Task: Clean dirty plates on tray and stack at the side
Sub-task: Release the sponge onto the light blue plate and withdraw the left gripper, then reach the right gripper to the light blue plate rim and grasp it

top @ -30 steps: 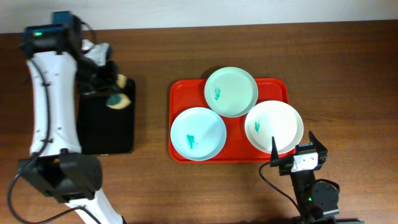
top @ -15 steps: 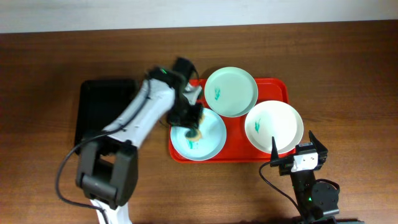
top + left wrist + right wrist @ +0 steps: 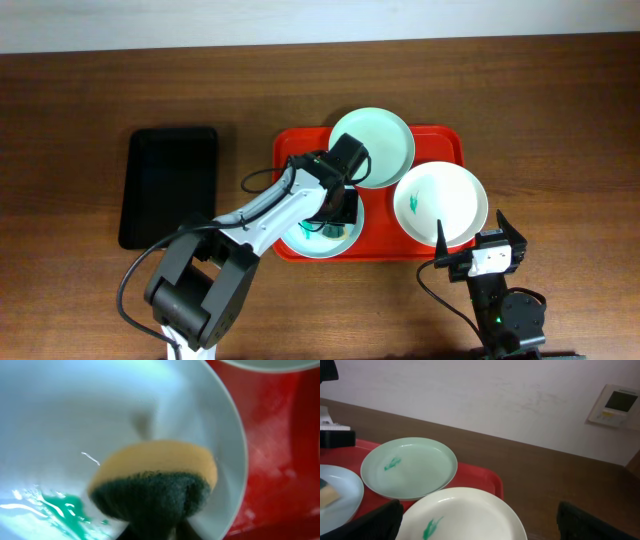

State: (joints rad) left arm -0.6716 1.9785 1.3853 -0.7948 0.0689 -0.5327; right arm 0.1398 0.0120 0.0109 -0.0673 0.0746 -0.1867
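The red tray (image 3: 290,150) holds three plates. The pale green plate (image 3: 380,140) is at the back, with a green smear showing in the right wrist view (image 3: 410,467). The white plate (image 3: 440,203) at the right has a green smear. My left gripper (image 3: 335,215) is starting to open on a yellow sponge with a dark scouring side (image 3: 155,480) and presses it onto the pale blue plate (image 3: 75,420), beside a green smear (image 3: 55,507). My right gripper (image 3: 475,235) is open and empty, just in front of the white plate (image 3: 465,515).
A smaller black tray (image 3: 168,185) lies on the table left of the red tray. The brown table runs around both trays. A wall with a white panel (image 3: 615,405) stands behind the table.
My left arm has carried the sponge from the black tray to the pale blue plate, then rightward across it. The right arm has not moved.
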